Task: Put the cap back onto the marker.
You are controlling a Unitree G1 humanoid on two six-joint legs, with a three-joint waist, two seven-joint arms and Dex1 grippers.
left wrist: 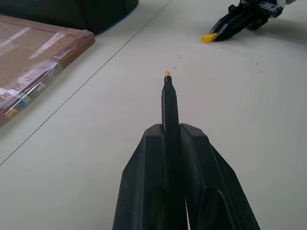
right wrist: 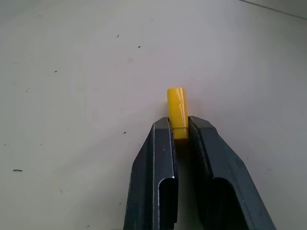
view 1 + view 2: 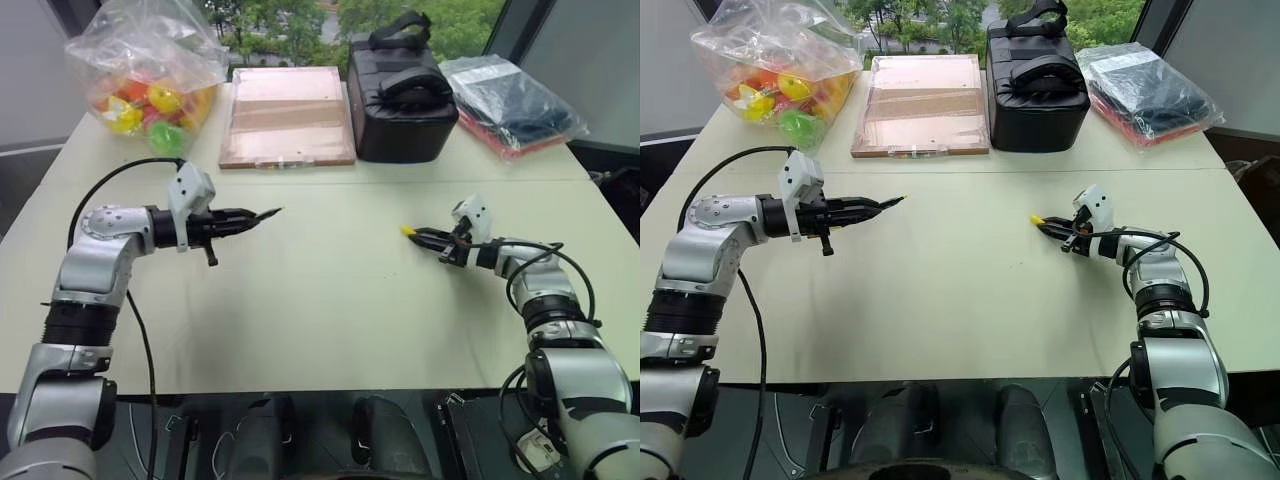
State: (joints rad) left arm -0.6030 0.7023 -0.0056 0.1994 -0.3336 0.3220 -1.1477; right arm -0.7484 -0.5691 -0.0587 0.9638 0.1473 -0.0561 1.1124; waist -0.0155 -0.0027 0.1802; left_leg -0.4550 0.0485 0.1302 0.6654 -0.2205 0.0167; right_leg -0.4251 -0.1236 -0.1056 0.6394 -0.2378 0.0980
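The left gripper (image 1: 172, 132) was clenched on the marker (image 1: 169, 103), whose slim black barrel ran up the narrow slot between the two black fingers (image 1: 148, 163) and stuck out well past their tips, ending in a small yellow nib that hung above the pale table (image 3: 320, 300). In the left eye view the same marker (image 3: 262, 214) pointed across the table toward the robot's right side, held clear of the surface. The right gripper (image 2: 180, 125) was closed on the cap (image 2: 177, 111): the short yellow cylinder sat pinched at its rear end between the fingertips (image 2: 162, 132), with most of its length standing out beyond them, in line with the fingers. From the head camera the cap (image 3: 409, 231) showed as a yellow speck at the very tip of the right gripper (image 3: 422, 236), low over the table, and facing the marker's nib. The two were well apart, with bare tabletop between them. At the far edge of the table lay a clear bag of coloured toys (image 3: 150, 75), a flat brown board (image 3: 287, 115), a black case (image 3: 400, 95) and a wrapped dark packet (image 3: 510, 100).
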